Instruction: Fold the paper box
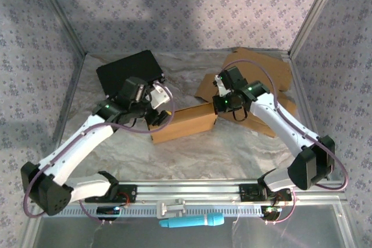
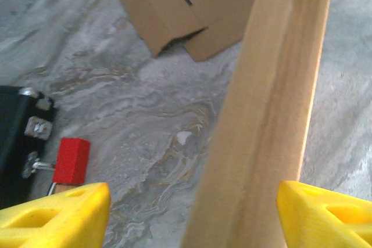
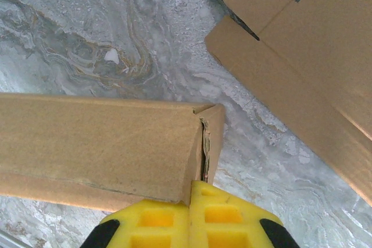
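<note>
The paper box (image 1: 183, 123) lies mid-table (image 1: 232, 155) as a long half-formed sleeve, on the near side of spare flat cardboard (image 1: 261, 68). The right gripper (image 3: 190, 193) is pinched fully closed on its right end flap. The left gripper (image 2: 192, 207) straddles the left end, jaws wide, gripping nothing. The right pinch should probably anchor the box while the left squares its flap. The right wrist view shows a gaping corner seam that the overhead view hides.

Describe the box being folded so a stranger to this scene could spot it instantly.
On the grey marbled table, look to the middle. There lies the paper box, a long brown cardboard block with the right gripper pinching one end. Unlike the flat cardboard sheets behind it and the black case, it has volume.
</note>
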You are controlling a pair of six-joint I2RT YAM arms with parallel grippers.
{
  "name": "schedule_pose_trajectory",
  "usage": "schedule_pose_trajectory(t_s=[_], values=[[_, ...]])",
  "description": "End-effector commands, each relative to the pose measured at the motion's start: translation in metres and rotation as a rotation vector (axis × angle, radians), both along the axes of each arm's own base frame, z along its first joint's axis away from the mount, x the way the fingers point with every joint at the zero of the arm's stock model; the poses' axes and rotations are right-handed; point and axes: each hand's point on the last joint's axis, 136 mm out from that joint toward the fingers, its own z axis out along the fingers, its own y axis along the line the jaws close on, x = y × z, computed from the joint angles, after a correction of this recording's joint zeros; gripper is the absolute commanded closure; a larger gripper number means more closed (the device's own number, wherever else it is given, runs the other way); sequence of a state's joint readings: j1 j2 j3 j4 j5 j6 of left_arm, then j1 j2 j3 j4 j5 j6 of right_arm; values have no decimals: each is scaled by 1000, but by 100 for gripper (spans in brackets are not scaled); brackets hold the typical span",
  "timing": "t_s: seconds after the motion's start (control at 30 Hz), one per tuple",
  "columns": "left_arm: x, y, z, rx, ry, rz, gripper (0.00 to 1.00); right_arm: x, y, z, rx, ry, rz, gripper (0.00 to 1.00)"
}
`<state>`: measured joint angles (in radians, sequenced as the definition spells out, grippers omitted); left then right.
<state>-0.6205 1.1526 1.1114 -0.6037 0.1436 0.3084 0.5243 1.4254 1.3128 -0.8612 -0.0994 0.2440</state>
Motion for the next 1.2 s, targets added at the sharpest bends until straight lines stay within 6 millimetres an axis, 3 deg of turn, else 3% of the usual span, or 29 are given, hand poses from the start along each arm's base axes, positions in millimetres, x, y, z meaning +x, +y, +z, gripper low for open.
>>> schedule_pose_trajectory(t_s=[0.0, 0.17, 0.3, 0.43, 0.77, 1.17], values=[[5, 25, 15, -48, 12, 189, 24, -5, -4, -2, -35, 46, -23, 100], [-13, 60, 21, -17, 113, 345, 32, -3, -3, -2, -44, 73, -29, 100], [-34, 85, 9, 52, 197, 421, 41, -2, -1, -1, -42, 81, -26, 100], [-28, 112, -3, 120, 223, 525, 48, -2, 1, -1, -42, 97, -20, 100], [-8, 100, -13, 63, 325, 517, 52, -1, 2, 0, -42, 110, -17, 100], [-12, 96, -25, 73, 350, 478, 61, 0, 3, 0, -38, 113, -18, 100]])
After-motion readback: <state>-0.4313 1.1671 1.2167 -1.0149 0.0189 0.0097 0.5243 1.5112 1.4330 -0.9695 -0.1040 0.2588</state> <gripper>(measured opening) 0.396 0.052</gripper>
